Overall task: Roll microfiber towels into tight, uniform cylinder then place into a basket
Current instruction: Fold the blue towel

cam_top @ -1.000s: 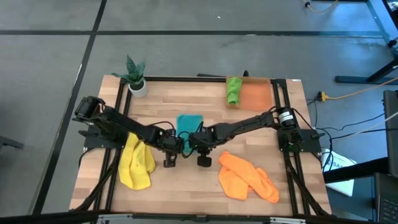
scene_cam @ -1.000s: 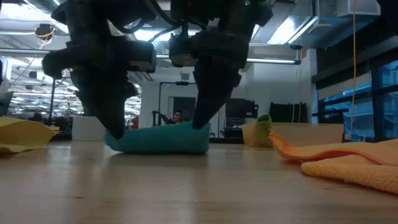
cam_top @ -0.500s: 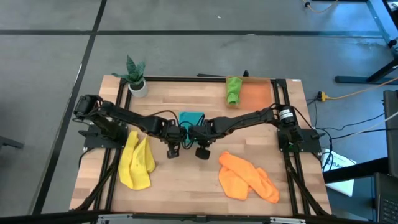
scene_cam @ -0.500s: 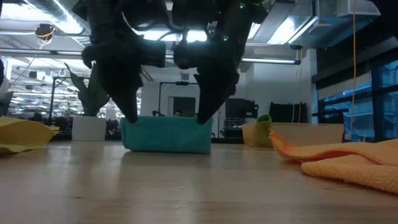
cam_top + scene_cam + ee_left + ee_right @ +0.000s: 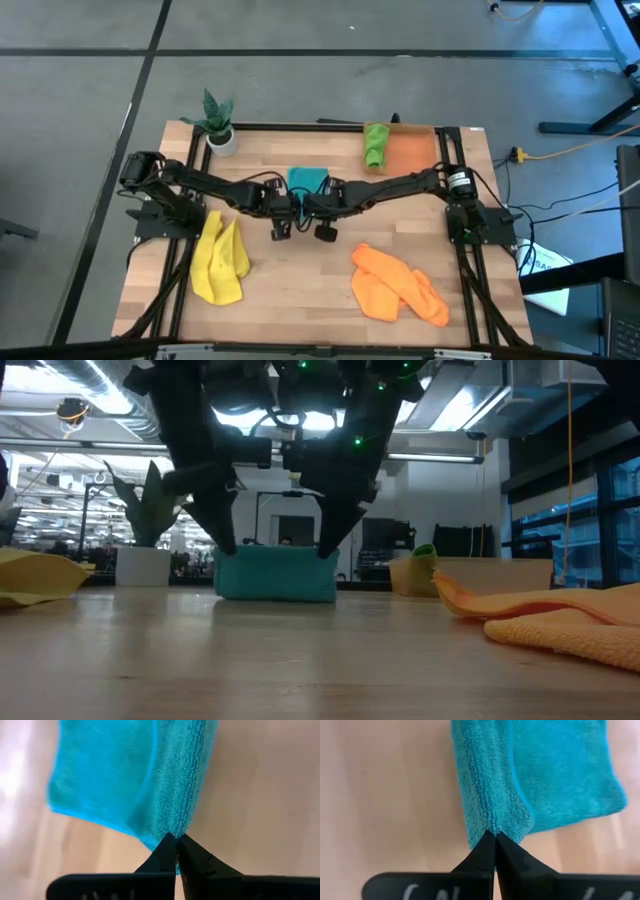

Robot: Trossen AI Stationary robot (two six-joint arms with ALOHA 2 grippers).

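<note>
Teal towel edge pinched, left pincer, right pincer, grip point hidden

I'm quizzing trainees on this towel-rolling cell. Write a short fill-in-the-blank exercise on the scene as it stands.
1. Both end effectors, left and right, are shut on the ____ towel.
2. The bright green towel lies at one end of the orange ____.
3. The potted plant stands at a table corner on the ____ arm's side.

Missing words: teal; basket; left
</note>
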